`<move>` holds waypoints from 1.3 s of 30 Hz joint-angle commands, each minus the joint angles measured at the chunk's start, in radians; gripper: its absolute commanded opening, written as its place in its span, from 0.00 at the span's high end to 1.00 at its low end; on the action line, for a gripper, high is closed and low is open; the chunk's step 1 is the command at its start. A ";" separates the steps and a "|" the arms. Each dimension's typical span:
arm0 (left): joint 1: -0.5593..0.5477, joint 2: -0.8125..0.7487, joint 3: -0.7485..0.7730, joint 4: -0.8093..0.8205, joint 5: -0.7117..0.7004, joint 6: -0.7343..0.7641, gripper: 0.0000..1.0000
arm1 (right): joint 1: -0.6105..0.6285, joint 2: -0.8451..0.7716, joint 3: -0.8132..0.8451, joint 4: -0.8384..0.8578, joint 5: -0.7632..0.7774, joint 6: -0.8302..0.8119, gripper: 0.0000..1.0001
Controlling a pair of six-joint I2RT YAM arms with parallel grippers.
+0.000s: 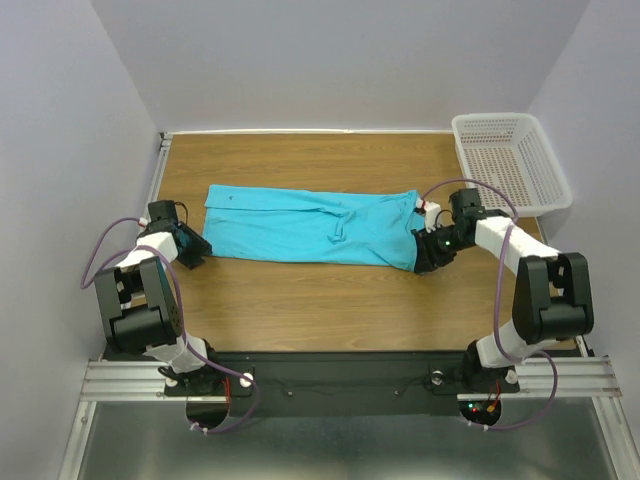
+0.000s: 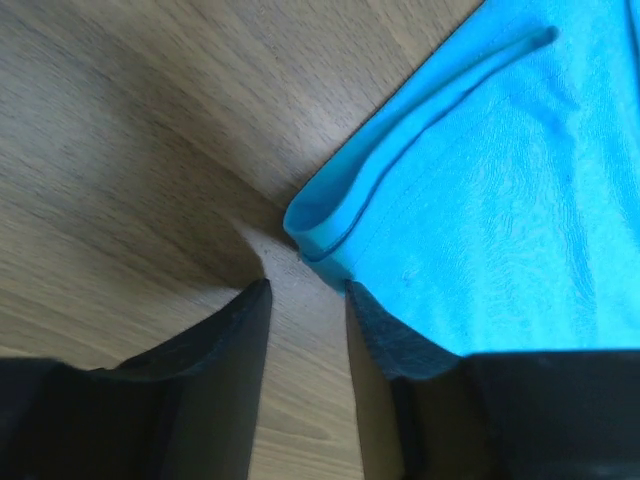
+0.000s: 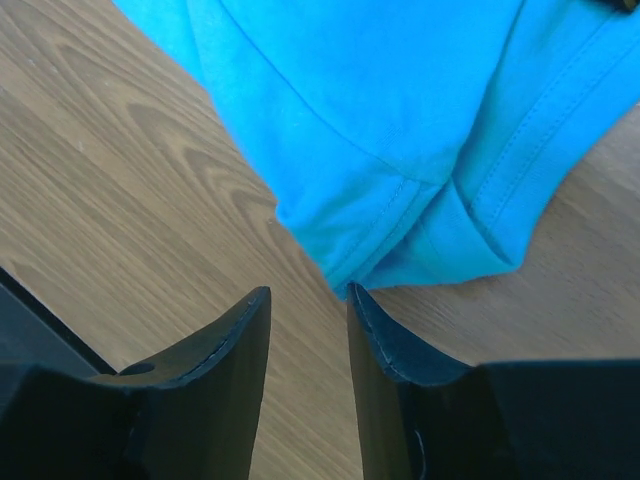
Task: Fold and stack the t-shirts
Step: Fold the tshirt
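Note:
The turquoise t-shirt [image 1: 305, 226] lies folded lengthwise in a long band across the middle of the wooden table. My left gripper [image 1: 197, 250] is at its near left corner, low on the table. In the left wrist view the gripper [image 2: 307, 285] is open, bare wood between its fingers, the shirt's hemmed corner [image 2: 330, 215] just ahead of the tips. My right gripper [image 1: 428, 256] is at the shirt's near right corner. In the right wrist view it [image 3: 308, 290] is open and empty, with the cloth corner [image 3: 380, 240] just beyond the tips.
A white plastic mesh basket [image 1: 505, 160] stands at the far right corner of the table [image 1: 300, 300]. Grey walls close in the back and both sides. A black rail runs along the near edge under the arm bases.

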 commanded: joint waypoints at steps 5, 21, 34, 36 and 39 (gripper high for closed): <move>0.020 0.038 0.026 0.039 0.025 0.027 0.65 | -0.007 0.064 0.052 0.022 -0.012 0.027 0.62; 0.038 0.081 0.035 0.055 0.048 0.070 0.87 | -0.007 0.099 0.079 0.082 0.019 0.082 0.75; 0.115 0.050 0.034 0.033 0.030 0.119 1.00 | -0.065 0.014 0.063 0.082 0.157 0.030 0.99; 0.120 0.049 0.032 0.032 0.031 0.126 1.00 | -0.067 0.013 0.066 0.083 0.162 0.022 0.99; 0.123 0.049 0.028 0.036 0.037 0.124 1.00 | -0.067 0.014 0.075 0.088 0.186 0.015 0.99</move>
